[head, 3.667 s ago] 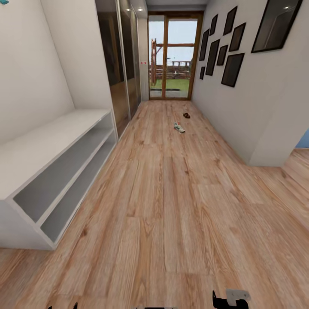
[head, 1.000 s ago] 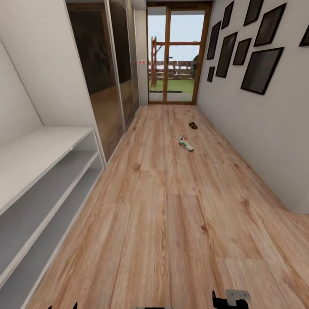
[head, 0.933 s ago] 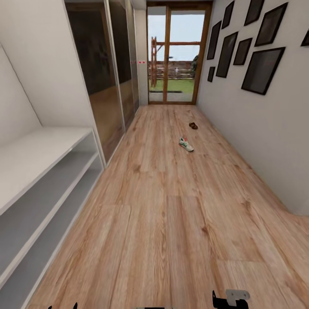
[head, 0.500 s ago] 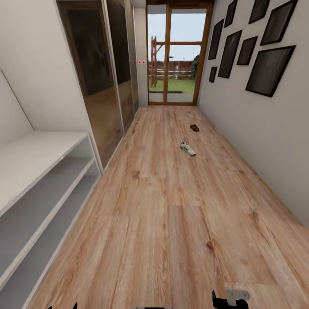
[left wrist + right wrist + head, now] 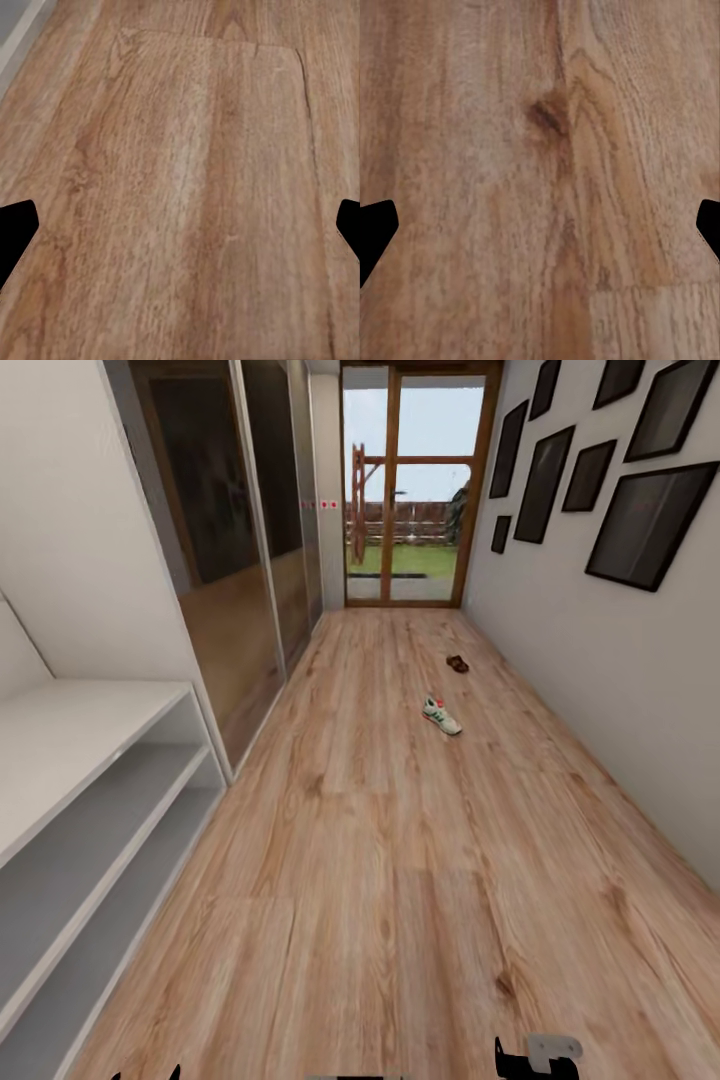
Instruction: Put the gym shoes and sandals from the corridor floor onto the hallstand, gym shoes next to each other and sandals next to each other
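One gym shoe (image 5: 441,716), white with green stripes, lies on the corridor floor (image 5: 380,860) well ahead of me, right of centre. A brown sandal (image 5: 458,663) lies farther on, near the right wall. At the left stands a pale low unit (image 5: 90,790) with two open shelf levels; I cannot tell whether it is the hallstand, since nothing above it shows. My left gripper (image 5: 180,232) and right gripper (image 5: 540,232) hang open over bare planks, fingers wide apart and empty. The right gripper's body (image 5: 540,1055) peeks in at the head view's lower edge.
Dark mirrored wardrobe doors (image 5: 240,550) line the left wall beyond the shelf unit. Black picture frames (image 5: 640,510) hang on the right wall. A glass door (image 5: 405,490) closes the corridor's far end. Wide open floor lies between me and the shoe.
The head view has advanced down the corridor: the shelf unit slides off to the left, and the gym shoe and sandal look nearer. Neither item moved on the floor.
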